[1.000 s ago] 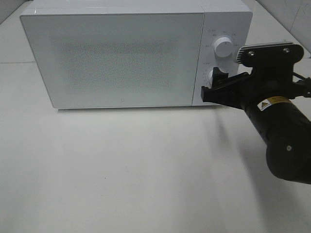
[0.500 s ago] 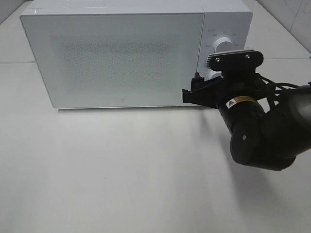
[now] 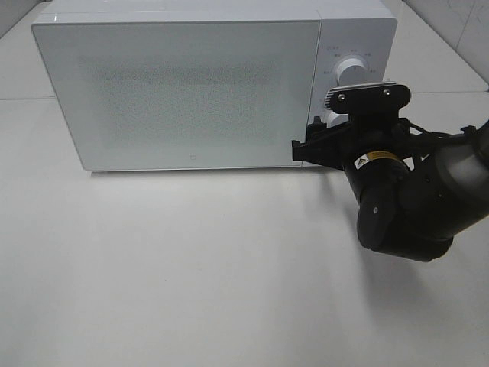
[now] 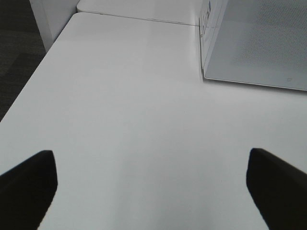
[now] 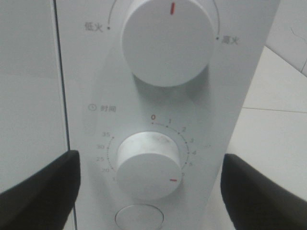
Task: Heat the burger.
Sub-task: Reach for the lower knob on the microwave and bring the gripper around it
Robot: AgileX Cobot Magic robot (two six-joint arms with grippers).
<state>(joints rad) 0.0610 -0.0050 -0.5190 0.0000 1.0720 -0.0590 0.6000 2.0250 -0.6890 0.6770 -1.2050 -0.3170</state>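
1. White box-shaped microwave oven (image 3: 187, 92) stands at the back of the white worktop (image 3: 191, 267). Its door is shut, and the door's speckled grey screen (image 3: 183, 95) shows nothing behind it.
2. Burger: not visible in any view. Cannot tell whether it sits behind the shut door.
3. The black right arm (image 3: 412, 199) reaches in from the right side of the high view, and its right fingers (image 3: 309, 145) are up against the oven's control panel.
4. In the right wrist view, the right fingers (image 5: 38, 191) stand wide apart, one on each side of the lower white round timer knob (image 5: 148, 165). White panel shows between each finger and the knob, so nothing is clamped.
5. The timer knob's red mark lies near the 5 on the dial.
6. The upper white round power knob (image 5: 165, 40) has its red mark straight up, between the two printed labels.
7. A flat round white button (image 5: 139, 216) sits just below the timer knob.
8. The left fingers (image 4: 26, 187) are spread fully apart and empty, over bare worktop with a corner of the oven ahead of them. They are outside the high view.
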